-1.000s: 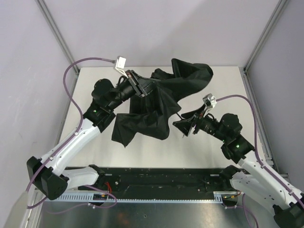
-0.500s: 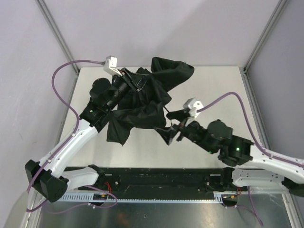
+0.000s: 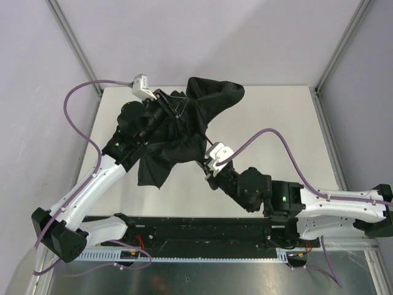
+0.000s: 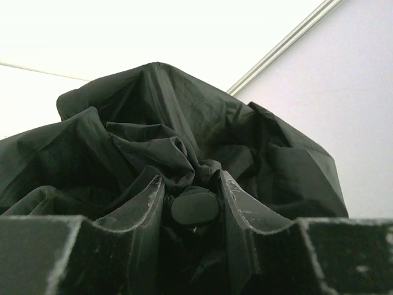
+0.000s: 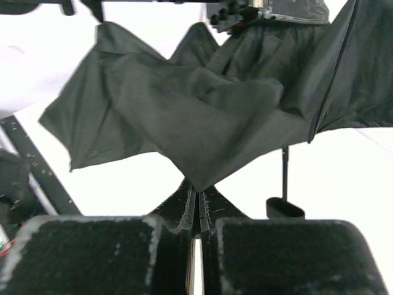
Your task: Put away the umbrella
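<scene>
Limply crumpled black umbrella (image 3: pixel 184 132); left tool (image 4: pixel 190 184) tight round cap (image 4: pixel 195 207), right tool (image 5: pixel 198 193) shut beside hem (image 5: pixel 195 175).

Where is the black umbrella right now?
In the top view the umbrella hangs crumpled above the left-centre of the table, gripped by the left end effector, with the right end effector shut beside a lower fabric corner.

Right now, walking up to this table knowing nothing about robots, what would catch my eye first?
A crumpled black umbrella hangs over the table's left half, its middle clamped in the left arm's jaws. From the near right, the right arm reaches in, jaws shut beside a drooping corner of the fabric.
</scene>
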Controlling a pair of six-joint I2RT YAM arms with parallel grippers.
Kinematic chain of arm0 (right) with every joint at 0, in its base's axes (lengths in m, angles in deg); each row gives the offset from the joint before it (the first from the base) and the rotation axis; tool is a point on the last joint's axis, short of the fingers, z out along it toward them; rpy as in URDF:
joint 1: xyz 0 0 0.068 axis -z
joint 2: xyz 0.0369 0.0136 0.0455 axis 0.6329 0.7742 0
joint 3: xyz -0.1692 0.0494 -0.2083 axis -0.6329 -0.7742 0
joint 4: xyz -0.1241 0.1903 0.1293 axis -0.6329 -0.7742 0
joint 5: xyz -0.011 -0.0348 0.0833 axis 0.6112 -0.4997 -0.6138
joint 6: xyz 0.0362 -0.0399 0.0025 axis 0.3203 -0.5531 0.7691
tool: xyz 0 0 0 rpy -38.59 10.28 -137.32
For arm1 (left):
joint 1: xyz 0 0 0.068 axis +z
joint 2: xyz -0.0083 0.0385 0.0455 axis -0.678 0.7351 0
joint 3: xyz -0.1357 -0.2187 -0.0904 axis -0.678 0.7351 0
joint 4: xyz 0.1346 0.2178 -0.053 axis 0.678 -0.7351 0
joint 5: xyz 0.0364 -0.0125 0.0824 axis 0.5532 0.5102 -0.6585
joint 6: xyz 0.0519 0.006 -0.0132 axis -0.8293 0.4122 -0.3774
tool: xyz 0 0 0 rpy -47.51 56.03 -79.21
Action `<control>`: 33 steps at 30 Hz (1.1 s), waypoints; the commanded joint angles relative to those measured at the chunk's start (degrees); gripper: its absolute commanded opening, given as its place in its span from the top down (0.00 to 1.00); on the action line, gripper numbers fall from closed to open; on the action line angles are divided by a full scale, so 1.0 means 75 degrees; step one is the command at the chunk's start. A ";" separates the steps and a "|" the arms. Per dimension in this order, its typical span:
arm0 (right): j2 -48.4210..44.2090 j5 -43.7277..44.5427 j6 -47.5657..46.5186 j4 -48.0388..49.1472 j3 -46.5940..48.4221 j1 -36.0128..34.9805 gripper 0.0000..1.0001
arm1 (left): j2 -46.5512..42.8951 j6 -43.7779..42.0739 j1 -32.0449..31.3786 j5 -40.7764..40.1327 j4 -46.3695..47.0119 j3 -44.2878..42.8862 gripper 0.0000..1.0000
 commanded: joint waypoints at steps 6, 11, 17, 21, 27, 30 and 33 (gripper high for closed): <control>-0.0561 0.0302 0.2097 -0.2085 0.1055 -0.0451 0.75 | -0.0317 -0.0208 0.0061 -0.0814 0.0787 -0.0311 1.00; -0.0665 -0.0840 0.2364 -0.2392 0.1378 -0.0555 0.27 | -0.0385 0.0120 0.0048 -0.1244 0.0907 -0.0112 1.00; 0.0086 -0.2153 0.1740 -0.1390 0.1431 -0.1178 0.23 | -0.0411 0.0660 0.0035 -0.1712 0.1009 0.0049 1.00; 0.1092 -0.2788 0.1166 -0.0374 0.1453 -0.0882 0.56 | -0.0466 0.0944 -0.0054 -0.1955 0.1013 0.0172 1.00; 0.2056 -0.4574 0.0812 0.0054 0.1519 0.0432 0.99 | -0.0741 0.0954 -0.0137 -0.1688 0.0958 0.0335 1.00; 0.2376 -0.5012 0.0340 -0.0050 0.1573 0.0617 1.00 | -0.0938 0.0969 -0.0166 -0.1616 0.0904 0.0453 1.00; 0.2742 -0.5306 0.0105 -0.0119 0.1693 0.0744 1.00 | -0.1073 0.0984 -0.0168 -0.1536 0.0799 0.0492 1.00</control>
